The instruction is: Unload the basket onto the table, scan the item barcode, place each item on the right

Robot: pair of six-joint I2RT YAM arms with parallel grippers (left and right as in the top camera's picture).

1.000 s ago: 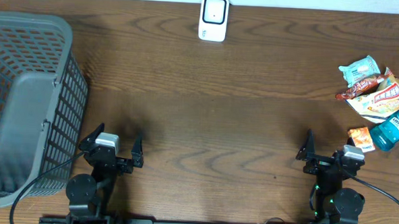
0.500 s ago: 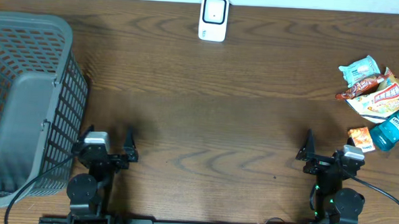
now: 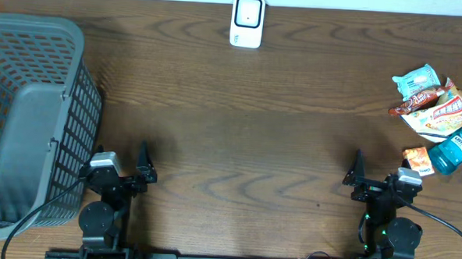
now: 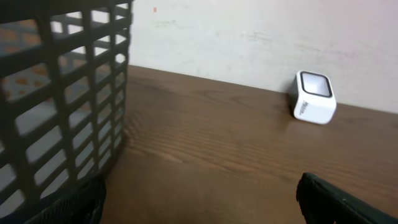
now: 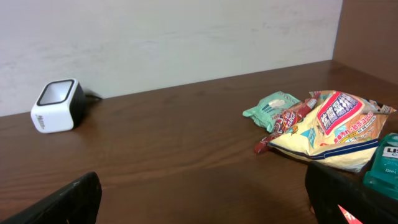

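left fingers (image 3: 144, 166) spread wide, empty | right fingers (image 3: 357, 169) spread wide, empty | snack pile (image 3: 436, 109) on counter (image 3: 293, 140), beyond and right of right fingers, apart | scanner (image 3: 247, 21) at far edge

The blue bottle (image 3: 458, 150) by the right edge of the table (image 3: 278, 131) has a label that seems to read "LISTERINE", small and slanted from overhead. The bag (image 5: 336, 127) just beside it has bold red lettering, too blurred to read. The scanner (image 5: 57, 106) at the far edge has small print on its side, also unreadable.
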